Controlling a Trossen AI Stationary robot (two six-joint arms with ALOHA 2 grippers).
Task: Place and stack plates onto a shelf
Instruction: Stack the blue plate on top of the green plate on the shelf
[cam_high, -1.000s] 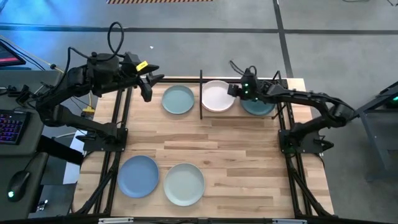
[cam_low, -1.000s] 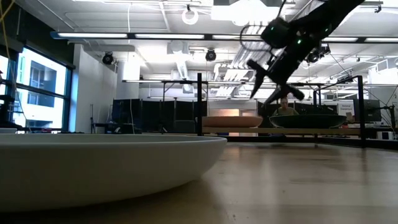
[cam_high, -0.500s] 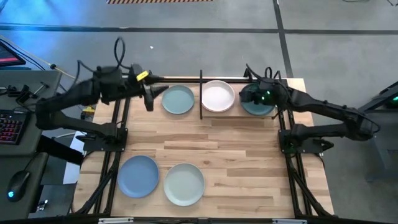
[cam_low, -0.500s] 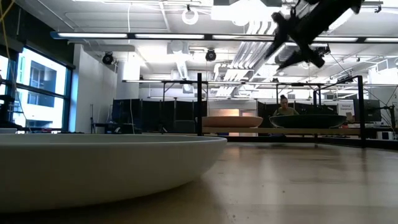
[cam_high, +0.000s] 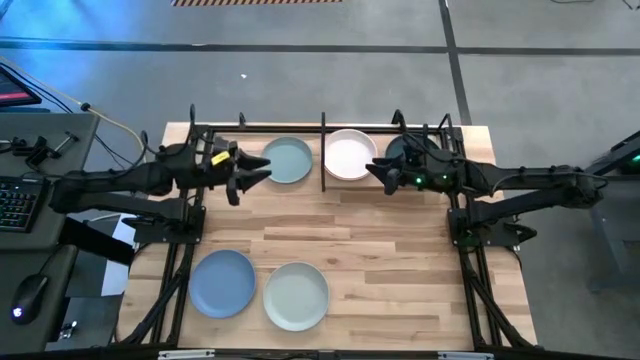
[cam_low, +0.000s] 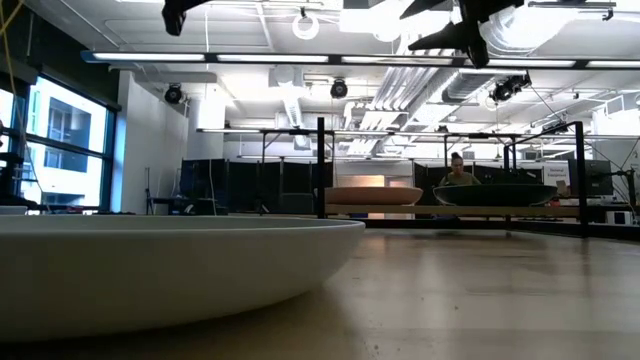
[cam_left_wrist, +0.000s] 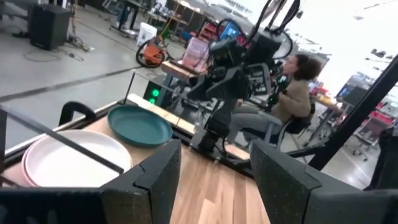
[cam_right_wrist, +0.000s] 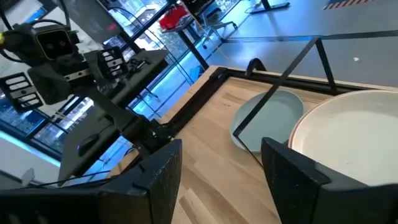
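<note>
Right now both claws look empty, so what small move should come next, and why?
Probably swing the left claw toward the pale green plate lying just outside the shelf. Both claws are open and hold nothing, the left one is nearest, and the white plate and teal plate already sit inside.

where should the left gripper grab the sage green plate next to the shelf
Probably by its rim. The sage green plate lies flat on the table, so only its raised edge gives the fingers a hold. The left gripper is open beside the edge facing it, and the shelf post stands at the opposite edge, so come from the left gripper's side.
</note>
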